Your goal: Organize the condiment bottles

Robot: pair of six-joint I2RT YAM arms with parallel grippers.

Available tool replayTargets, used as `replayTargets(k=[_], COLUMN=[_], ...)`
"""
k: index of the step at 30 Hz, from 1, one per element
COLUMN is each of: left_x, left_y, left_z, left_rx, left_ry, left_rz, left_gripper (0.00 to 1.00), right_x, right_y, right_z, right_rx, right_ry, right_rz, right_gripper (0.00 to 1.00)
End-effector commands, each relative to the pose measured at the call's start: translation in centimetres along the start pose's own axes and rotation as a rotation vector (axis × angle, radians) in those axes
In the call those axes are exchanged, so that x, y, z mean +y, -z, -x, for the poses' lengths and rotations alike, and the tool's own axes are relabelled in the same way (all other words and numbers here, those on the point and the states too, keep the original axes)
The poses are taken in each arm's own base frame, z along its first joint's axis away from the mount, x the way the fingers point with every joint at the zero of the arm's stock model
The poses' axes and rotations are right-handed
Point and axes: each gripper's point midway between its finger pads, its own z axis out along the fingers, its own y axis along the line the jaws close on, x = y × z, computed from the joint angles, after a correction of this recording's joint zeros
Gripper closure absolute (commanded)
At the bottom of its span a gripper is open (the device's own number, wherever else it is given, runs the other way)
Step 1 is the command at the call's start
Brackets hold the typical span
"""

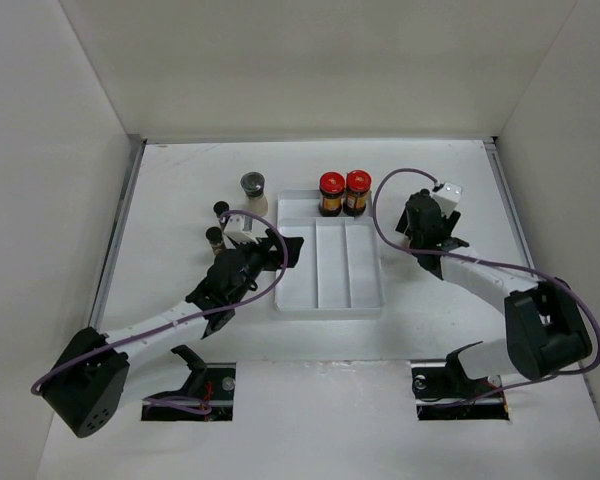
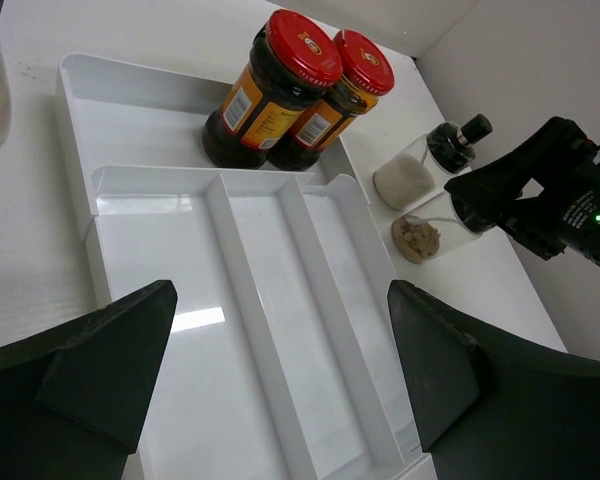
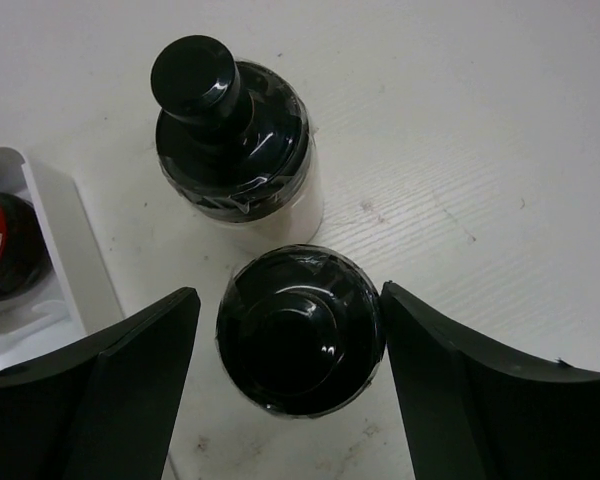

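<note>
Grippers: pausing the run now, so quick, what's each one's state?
Left gripper: open, empty, above the white tray.
Right gripper: open, straddling a black-capped jar, not clamped.

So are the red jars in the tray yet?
In. Both red-lidded jars stand upright in the white tray's wide far compartment, side by side.

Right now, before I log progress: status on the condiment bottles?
Left gripper fingers open, empty, near white tray. Right gripper fingers open, straddling black-capped jar, off tray. Two red-lidded jars in tray's back section. Second jar close behind it.
</note>
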Motion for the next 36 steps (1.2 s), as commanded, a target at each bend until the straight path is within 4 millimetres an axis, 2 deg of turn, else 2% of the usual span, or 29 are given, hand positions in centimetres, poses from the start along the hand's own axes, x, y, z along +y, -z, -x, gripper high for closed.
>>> replayTargets(k=[1, 4, 6, 8, 11, 13, 15, 18, 21, 25, 30, 34, 36], left_x=[-1.0, -0.5, -0.7, -0.9, -0.6, -0.7, -1.0, -0.8, -1.0, -0.7, -1.2, -0.8, -1.0], left_y=[0.1, -0.2, -0.2, -0.1, -0.3, -0.3, -0.3, -0.4, -0.2, -0.1, 0.0, -0.2, -0.1], left_z=[1.1, 0.8, 0.8, 1.0, 0.9, 0.7, 0.7, 0.6, 0.7, 1.1, 1.0, 0.7, 0.9], left_rx=[-0.044, -0.033, -0.032, -0.037, -0.036, -0.028, -0.029, -0.027, -0.031, -0.045, -0.041, -0.033, -0.037], left_ry=[0.019, 0.021, 0.023, 0.024, 0.025, 0.028, 0.026, 0.029, 0.027, 0.027, 0.022, 0.03, 0.026], left_rz=[-0.046, -0.033, -0.038, -0.045, -0.035, -0.037, -0.047, -0.044, -0.049, -0.042, -0.054, -0.044, -0.051], left_gripper=[0.12, 0.12, 0.12, 0.12, 0.12, 0.12, 0.12, 0.12, 0.12, 0.12, 0.12, 0.12, 0.12], right_x=[1.3, 1.1, 0.8, 0.7, 1.2, 2.5, 4.7, 8.9, 12.1, 15.0, 16.5, 16.7, 16.7], right_y=[-0.7, -0.9, -0.5, 0.7, 3.6, 5.4, 7.0, 8.0, 7.9, 7.4, 6.1, 4.8, 4.2], right_z=[2.2, 1.8, 2.3, 3.2, 5.5, 6.9, 7.7, 7.4, 6.2, 4.8, 3.2, 1.8, 1.3], right_rx=[-0.056, -0.054, -0.081, -0.118, -0.184, -0.217, -0.231, -0.202, -0.178, -0.15, -0.129, -0.115, -0.12], right_ry=[-0.052, -0.054, -0.063, -0.056, -0.056, -0.078, -0.083, -0.056, -0.044, -0.024, -0.016, 0.015, 0.017], right_rz=[0.022, 0.012, 0.004, -0.001, 0.031, 0.092, 0.167, 0.286, 0.352, 0.407, 0.419, 0.389, 0.377], right_gripper=[0.23, 0.38, 0.45, 0.49, 0.53, 0.53, 0.53, 0.52, 0.52, 0.52, 0.51, 0.49, 0.44])
